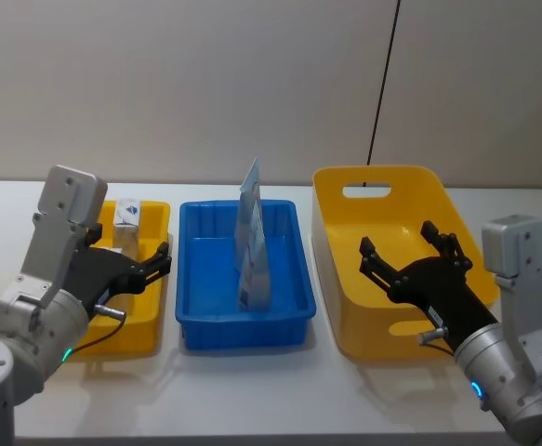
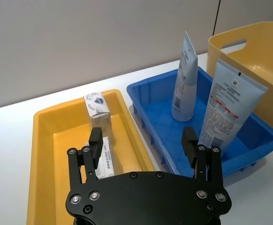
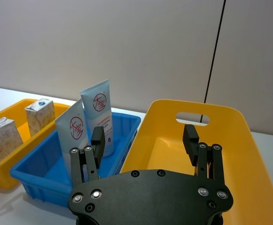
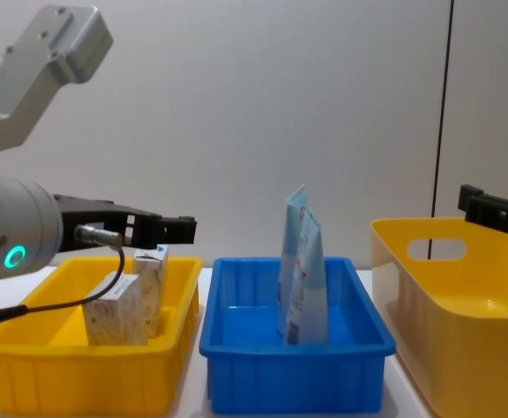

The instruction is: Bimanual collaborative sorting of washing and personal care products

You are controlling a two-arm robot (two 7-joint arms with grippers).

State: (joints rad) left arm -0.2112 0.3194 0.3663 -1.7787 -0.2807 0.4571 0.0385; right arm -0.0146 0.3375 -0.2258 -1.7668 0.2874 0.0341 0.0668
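**Both jaws apart, nothing held**

From the head, the two pouches (image 1: 252, 251) in the blue bin (image 1: 243, 332) overlap edge-on. The left wrist view separates them, both upright, one (image 2: 185, 84) farther back and one (image 2: 225, 108) nearer. The chest view shows two packs (image 4: 114, 313) upright, one behind the other, in the tray (image 4: 79, 383) left of the blue bin.

The blue bin's floor lies bare left of the pouches. Narrow strips of bench (image 1: 252, 400) part it from its neighbours.

The left gripper (image 1: 159, 263) hovers over the tray with jaws apart, the nearer pack (image 2: 107, 159) below them. The right gripper (image 1: 396, 236) hangs over the big bin (image 1: 340, 307) right of the blue bin. Its jaws are apart, well clear of the pouches.
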